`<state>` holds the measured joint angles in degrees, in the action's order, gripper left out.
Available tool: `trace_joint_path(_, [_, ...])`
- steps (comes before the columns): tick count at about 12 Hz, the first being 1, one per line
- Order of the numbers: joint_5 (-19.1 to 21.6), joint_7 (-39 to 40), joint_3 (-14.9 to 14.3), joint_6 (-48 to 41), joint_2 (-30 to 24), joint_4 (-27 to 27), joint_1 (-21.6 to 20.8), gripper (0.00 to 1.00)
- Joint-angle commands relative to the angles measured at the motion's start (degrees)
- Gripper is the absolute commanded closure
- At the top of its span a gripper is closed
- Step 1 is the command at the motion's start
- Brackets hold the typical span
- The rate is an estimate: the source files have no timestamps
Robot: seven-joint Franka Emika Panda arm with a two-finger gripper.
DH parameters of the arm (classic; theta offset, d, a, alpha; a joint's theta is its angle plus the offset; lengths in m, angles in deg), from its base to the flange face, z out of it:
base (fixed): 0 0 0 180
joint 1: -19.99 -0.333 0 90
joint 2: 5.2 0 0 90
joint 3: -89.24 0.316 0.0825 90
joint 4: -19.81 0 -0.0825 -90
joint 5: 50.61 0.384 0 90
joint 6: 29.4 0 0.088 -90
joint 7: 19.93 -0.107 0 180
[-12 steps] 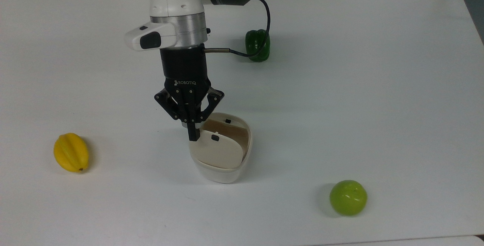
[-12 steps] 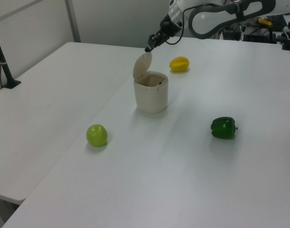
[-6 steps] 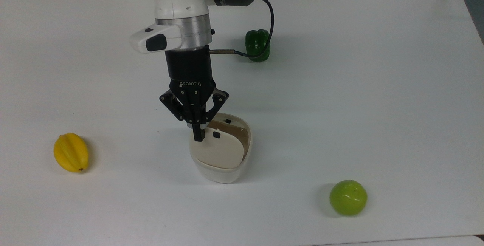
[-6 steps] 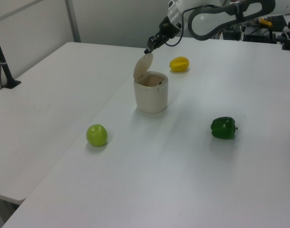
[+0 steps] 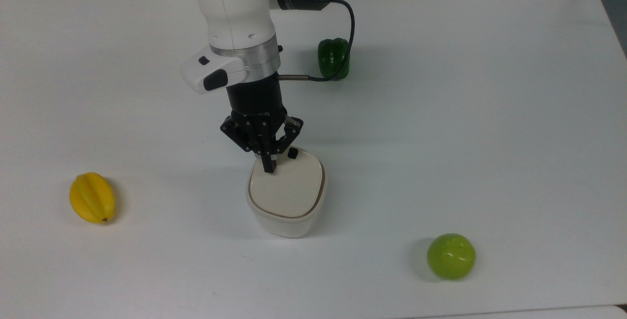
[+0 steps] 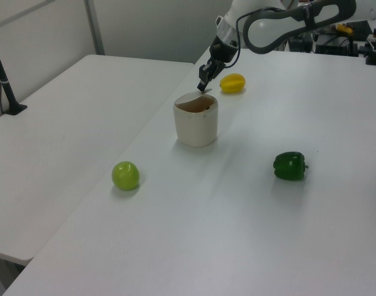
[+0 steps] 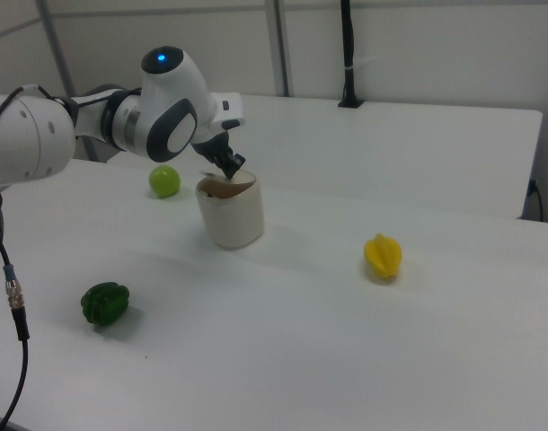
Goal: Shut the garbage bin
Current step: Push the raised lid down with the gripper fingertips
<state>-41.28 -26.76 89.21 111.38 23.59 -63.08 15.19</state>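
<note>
**On the lid: end effector pressing down at the bin's rim**

Middle of the white counter (image 5: 441,113), and the small cream-white rounded-square plastic garbage bin (image 5: 286,221) stands upright, well apart from everything else. Its beige flat lid (image 5: 288,190) lies almost level over the opening in the top view; the left view tells a little more, with the lid (image 6: 192,98) tilted slightly and a dark sliver of the interior showing beneath its raised edge. So it is nearly down, not fully seated.

The black two-finger end effector (image 5: 268,166) comes in from above on the white arm (image 5: 235,10), its fingers pressed together into one narrow tip, gripping nothing. That tip touches the lid near the top view's upper-left edge, just beside the small black square mark (image 5: 293,153). In the right view the end effector (image 7: 231,169) sits right at the bin's rim.

Around the counter: a yellow ridged star fruit (image 5: 92,197) far off to the top view's left, a glossy green apple (image 5: 451,256) towards the top view's lower right, and a dark green bell pepper (image 5: 333,58) beyond the bin, partly crossed by the arm's black cable (image 5: 349,25).
</note>
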Motion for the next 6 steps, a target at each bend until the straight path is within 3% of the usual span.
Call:
trace_joint_path(1, [0.07, 1.99, -0.32, -2.0, -0.4, -1.14, -0.56, 1.0])
trace_joint_path(6, [-0.63, 2.17, -0.41, -1.91, 0.13, -1.93, -1.0, 1.0])
